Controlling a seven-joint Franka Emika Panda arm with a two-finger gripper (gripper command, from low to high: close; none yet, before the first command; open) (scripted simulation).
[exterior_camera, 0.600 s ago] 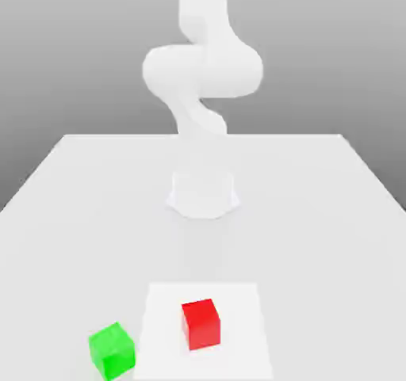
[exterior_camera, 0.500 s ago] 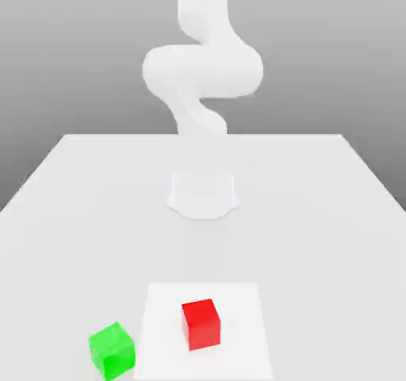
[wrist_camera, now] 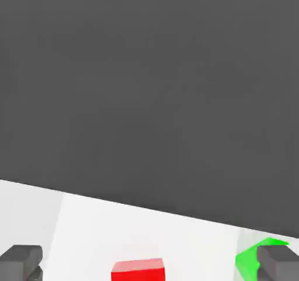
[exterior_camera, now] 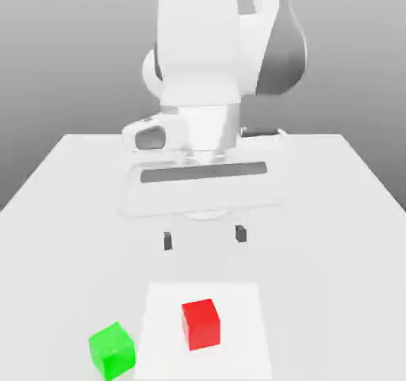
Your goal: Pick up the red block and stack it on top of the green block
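Two blocks: red block and green block, apart on the table.
Claw: gripper spread wide, empty.
Offset: red block lies below, nearer the exterior camera.

White counter bearing a pale square mat; red block on the mat, green block just beside at eight o'clock.

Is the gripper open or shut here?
Open. The gripper has its two dark fingertips set wide apart, empty, above the red block.
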